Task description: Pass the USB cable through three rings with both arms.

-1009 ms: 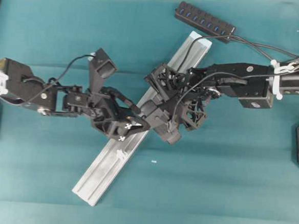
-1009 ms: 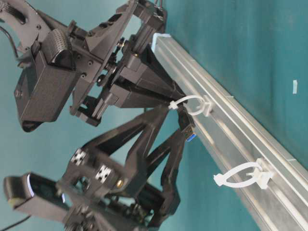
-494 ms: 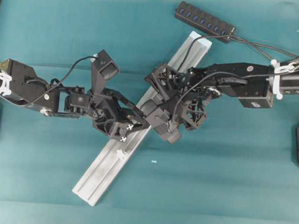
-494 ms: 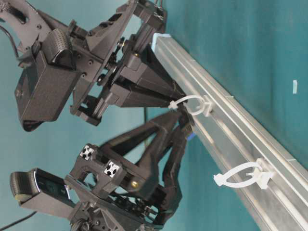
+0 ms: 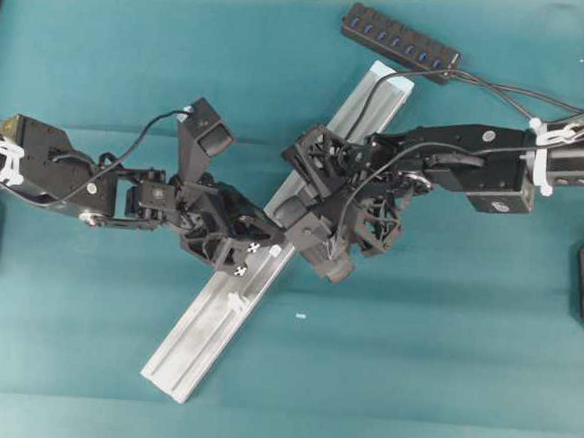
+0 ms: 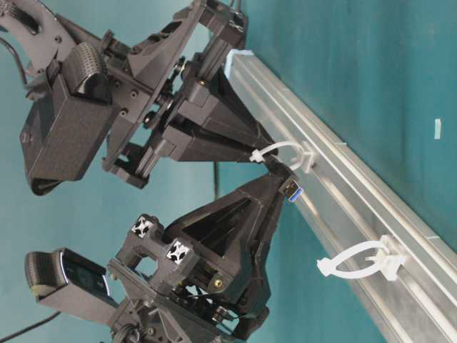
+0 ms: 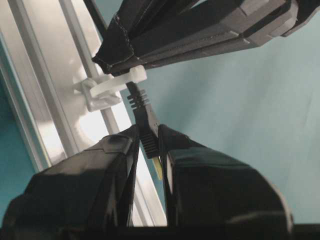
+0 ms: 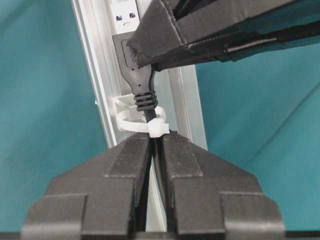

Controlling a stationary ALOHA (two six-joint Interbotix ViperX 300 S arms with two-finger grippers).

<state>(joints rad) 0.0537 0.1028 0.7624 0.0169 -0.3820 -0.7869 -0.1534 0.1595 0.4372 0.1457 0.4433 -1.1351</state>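
The rail (image 5: 270,248) runs diagonally across mid-frame, with bare teal tabletop (image 5: 443,350) at lower right. At a ring (image 8: 150,122), the left hand (image 7: 150,145) clenches the USB cable (image 7: 142,112) plug; the right hand (image 8: 156,145) grips the cord behind.

Left tool (image 6: 280,187): its fingers, spread wide a second ago, now stand drawn together around the USB plug (image 7: 146,134), pinching its black body just past the ring (image 6: 289,155).
USB plug: the tip, earlier partly hidden between the open fingers, now pokes out beyond the closed fingertips.
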